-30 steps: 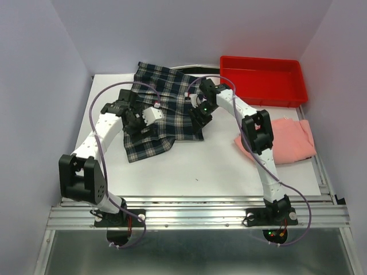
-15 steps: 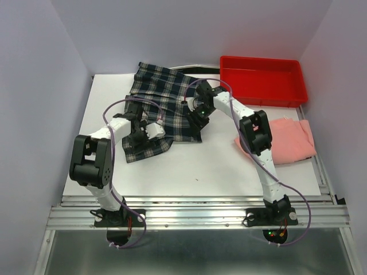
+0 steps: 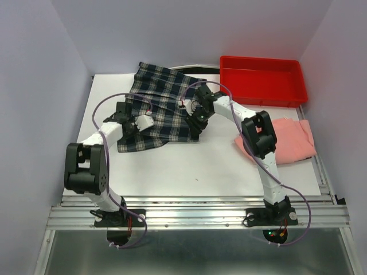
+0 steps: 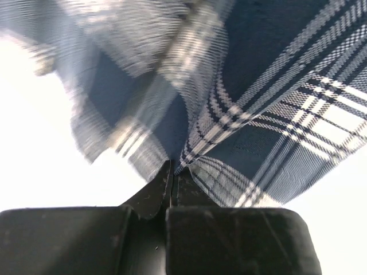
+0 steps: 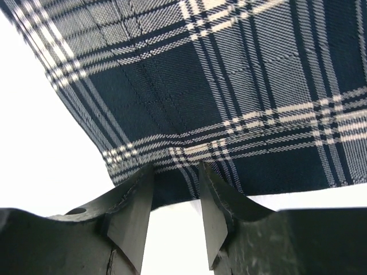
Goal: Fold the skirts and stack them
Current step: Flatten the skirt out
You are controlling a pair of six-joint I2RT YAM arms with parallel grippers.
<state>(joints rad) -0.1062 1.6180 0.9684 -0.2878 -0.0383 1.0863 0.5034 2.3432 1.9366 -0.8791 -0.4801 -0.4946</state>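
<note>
The plaid skirt [image 3: 163, 106] lies spread at the back middle of the white table [image 3: 189, 166]. My left gripper [image 3: 131, 129] is at its near-left part. In the left wrist view the left gripper [image 4: 172, 171] is shut, pinching a fold of the plaid skirt [image 4: 275, 114]. My right gripper [image 3: 194, 120] is low at the skirt's near-right edge. In the right wrist view the right gripper [image 5: 175, 172] is open, its fingertips [image 5: 144, 175] straddling the hem of the plaid skirt [image 5: 229, 86]. The salmon-pink skirt [image 3: 292, 140] lies folded at the right, partly hidden by the right arm.
A red plastic tray [image 3: 298, 94] stands at the back right, just beyond the pink skirt. Purple-white walls close in the table on the left, back and right. A metal rail [image 3: 195, 215] carrying both arm bases runs along the near edge.
My left gripper went from open to shut on the plaid skirt and drew its near-left part leftward. The right gripper's jaws narrowed and it shifted slightly along the hem.
</note>
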